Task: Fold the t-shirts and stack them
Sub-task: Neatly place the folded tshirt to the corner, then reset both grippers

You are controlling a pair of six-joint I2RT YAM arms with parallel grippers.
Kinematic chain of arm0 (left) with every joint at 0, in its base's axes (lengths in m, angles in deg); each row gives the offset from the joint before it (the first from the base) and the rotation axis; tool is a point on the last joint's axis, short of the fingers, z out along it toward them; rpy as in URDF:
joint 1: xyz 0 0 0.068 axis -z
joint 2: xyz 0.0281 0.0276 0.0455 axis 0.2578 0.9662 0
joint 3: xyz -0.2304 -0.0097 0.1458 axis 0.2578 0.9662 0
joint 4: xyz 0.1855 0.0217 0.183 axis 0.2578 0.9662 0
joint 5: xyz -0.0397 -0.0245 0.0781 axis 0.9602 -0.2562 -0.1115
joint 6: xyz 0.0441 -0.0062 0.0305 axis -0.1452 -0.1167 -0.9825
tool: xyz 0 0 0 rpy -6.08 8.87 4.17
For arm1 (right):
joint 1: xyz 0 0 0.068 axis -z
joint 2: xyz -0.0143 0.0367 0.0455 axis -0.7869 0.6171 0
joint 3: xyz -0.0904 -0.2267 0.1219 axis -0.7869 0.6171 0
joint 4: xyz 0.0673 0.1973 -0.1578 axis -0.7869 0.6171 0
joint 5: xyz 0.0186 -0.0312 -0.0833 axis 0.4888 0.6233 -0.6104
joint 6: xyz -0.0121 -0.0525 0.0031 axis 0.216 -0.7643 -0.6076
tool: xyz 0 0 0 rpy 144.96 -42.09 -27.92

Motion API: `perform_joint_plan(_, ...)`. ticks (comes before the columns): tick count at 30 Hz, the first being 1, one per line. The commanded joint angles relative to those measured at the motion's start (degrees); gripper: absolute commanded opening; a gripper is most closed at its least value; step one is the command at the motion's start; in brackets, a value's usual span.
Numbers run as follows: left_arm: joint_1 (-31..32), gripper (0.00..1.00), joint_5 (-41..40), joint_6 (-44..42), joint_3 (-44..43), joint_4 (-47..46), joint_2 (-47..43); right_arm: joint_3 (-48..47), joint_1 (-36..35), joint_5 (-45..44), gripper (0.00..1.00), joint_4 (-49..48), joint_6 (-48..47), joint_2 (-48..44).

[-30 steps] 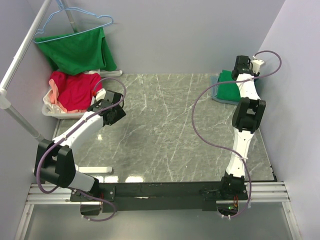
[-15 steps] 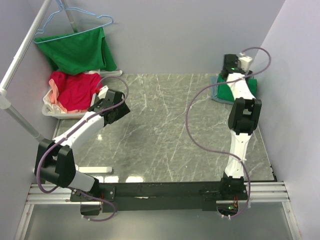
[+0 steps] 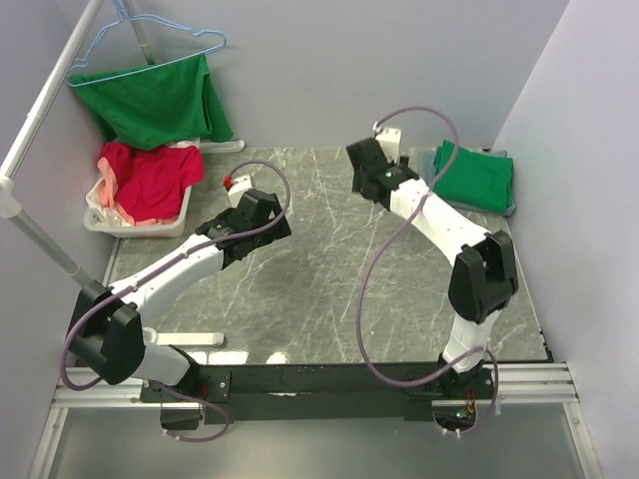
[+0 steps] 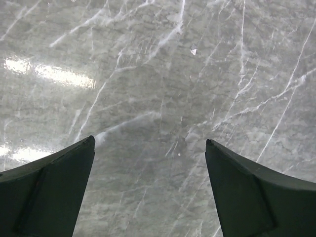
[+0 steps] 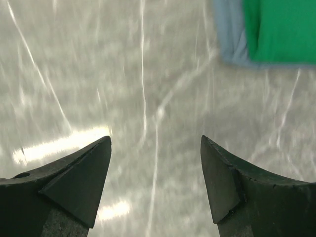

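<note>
You have two green t-shirts (image 3: 150, 100) (image 3: 477, 178), one blue-grey t-shirt (image 5: 228, 34), one red t-shirt (image 3: 150, 180), one pink t-shirt (image 3: 100, 195), one basket (image 3: 130, 228) and one hanger (image 3: 150, 63).

Largely hiding the dusty blue-grey cloth tee (image 5: 230, 34) under the folded bright green tee (image 5: 279, 29); cropping both at the right wrist view's top.

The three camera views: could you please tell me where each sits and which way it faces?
Top external: above and behind the bases, looking down on the marble table; left arm and right arm show whole.
Left wrist: on the left arm, facing down at marble; left gripper, fingers apart.
Right wrist: on the right arm, facing down at marble; right gripper, fingers apart.
Shared: top and right wrist both show the green t-shirt on the blue-grey t-shirt.
</note>
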Motion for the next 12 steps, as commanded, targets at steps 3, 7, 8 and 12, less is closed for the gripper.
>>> perform_joint_plan(3,1.0,1.00,-8.9,0.2,-0.6,2.5,-2.9,13.4,-2.7,4.7,0.79,0.2,4.7,-9.9)
perform_joint_plan(7,1.0,1.00,-12.4,1.2,-1.2,5.4,-4.6,20.2,-3.1,7.7,0.79,-1.7,6.0,-14.1)
perform_joint_plan(8,1.1,0.99,-13.0,1.7,-1.3,5.8,-4.8,22.0,-3.4,8.6,0.79,-2.0,6.1,-15.1)
perform_joint_plan(12,0.9,1.00,-15.2,2.7,-2.4,7.7,-4.8,25.7,-4.8,9.3,0.79,-2.4,7.2,-16.9)
